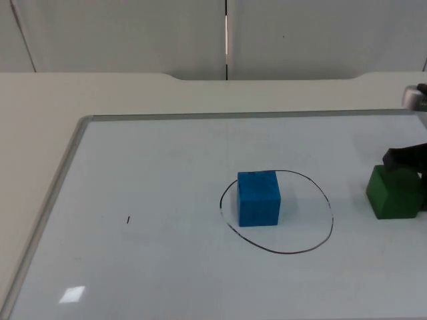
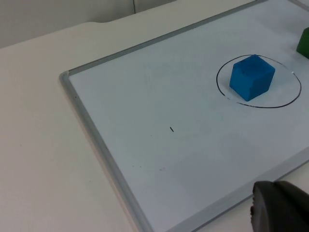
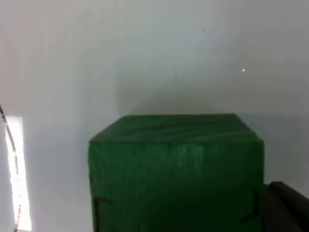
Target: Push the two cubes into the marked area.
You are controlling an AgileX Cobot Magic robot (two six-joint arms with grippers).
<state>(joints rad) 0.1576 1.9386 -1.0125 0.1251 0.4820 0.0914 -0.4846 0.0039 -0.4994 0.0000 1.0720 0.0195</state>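
Note:
A blue cube (image 1: 258, 198) stands inside the black hand-drawn circle (image 1: 293, 251) on the whiteboard, towards the circle's left side. It also appears in the left wrist view as the blue cube (image 2: 251, 77) within the circle (image 2: 260, 104). A green cube (image 1: 393, 193) sits on the board to the right of the circle, outside the line. My right gripper (image 1: 405, 159) is right beside the green cube, at its right side; the green cube (image 3: 176, 174) looms close in the right wrist view. My left gripper (image 2: 280, 209) waits off the board's near left side, far from both cubes.
The whiteboard's grey frame (image 1: 64, 172) runs along the left and far sides, with the beige table around it. A small black mark (image 1: 129, 219) lies on the board left of the circle. The grey partition wall (image 1: 133, 33) stands behind.

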